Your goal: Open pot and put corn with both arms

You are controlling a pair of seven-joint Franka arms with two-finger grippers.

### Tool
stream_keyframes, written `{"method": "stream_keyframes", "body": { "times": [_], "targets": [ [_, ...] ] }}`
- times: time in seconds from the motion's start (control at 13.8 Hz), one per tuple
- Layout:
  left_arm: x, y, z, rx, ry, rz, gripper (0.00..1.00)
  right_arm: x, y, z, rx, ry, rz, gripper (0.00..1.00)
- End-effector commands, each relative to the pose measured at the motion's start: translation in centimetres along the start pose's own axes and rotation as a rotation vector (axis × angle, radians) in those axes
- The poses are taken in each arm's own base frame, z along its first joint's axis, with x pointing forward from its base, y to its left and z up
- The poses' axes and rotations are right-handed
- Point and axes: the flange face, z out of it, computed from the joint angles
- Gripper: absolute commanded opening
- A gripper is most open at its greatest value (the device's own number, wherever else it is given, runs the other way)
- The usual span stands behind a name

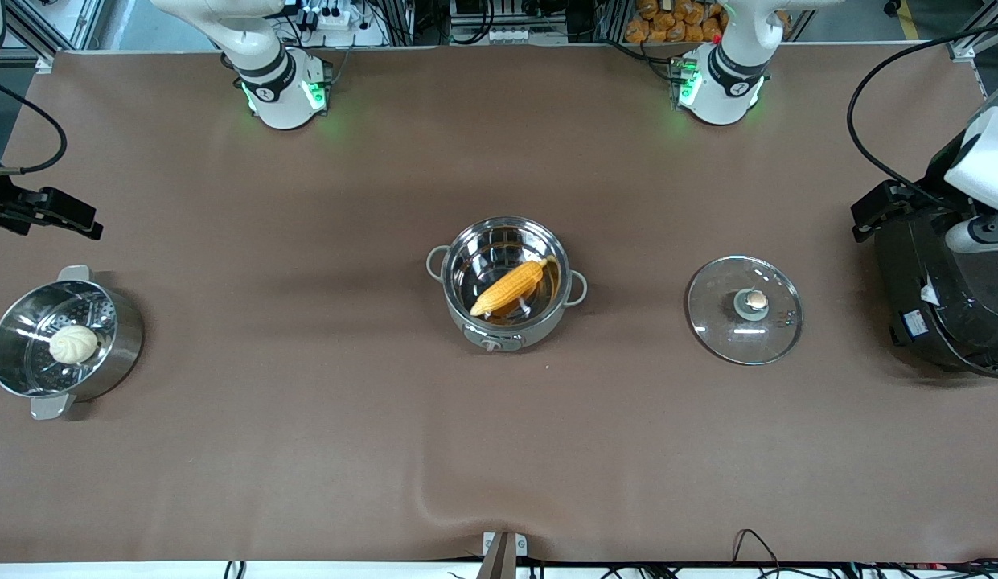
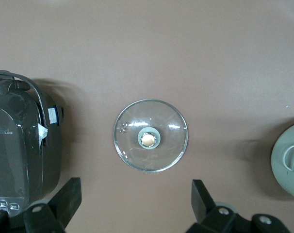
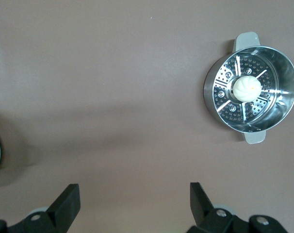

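Observation:
The grey pot (image 1: 507,322) stands open at the middle of the table. The yellow corn (image 1: 511,288) lies slanted inside it, on the shiny steel. The clear glass lid (image 1: 745,310) with its tan knob lies flat on the table beside the pot, toward the left arm's end; it also shows in the left wrist view (image 2: 150,136). My left gripper (image 2: 136,191) is open and empty, high over the table beside the lid. My right gripper (image 3: 132,194) is open and empty, high over bare table between the pot and the steamer pot.
A bare steel steamer pot (image 1: 121,338) with a white bun (image 1: 73,343) in it stands at the right arm's end. A large black rice cooker (image 1: 941,297) stands at the left arm's end, close to the lid. The brown mat has a ridge near the front edge.

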Motion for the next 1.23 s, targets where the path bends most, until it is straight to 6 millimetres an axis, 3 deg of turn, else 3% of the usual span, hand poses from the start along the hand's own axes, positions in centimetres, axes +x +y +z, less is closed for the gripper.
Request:
{"method": "stream_keyframes", "body": {
  "times": [0.0, 1.16],
  "targets": [
    [-0.89, -0.04, -0.86, -0.013, -0.004, 0.021, 1.00, -0.12, 0.12, -0.38, 0.008, -0.010, -0.003, 1.00],
    [-1.62, -0.82, -0.72, -0.059, -0.091, 0.026, 1.00, -0.36, -0.47, -0.39, 0.052, -0.008, -0.001, 1.00]
  ]
}}
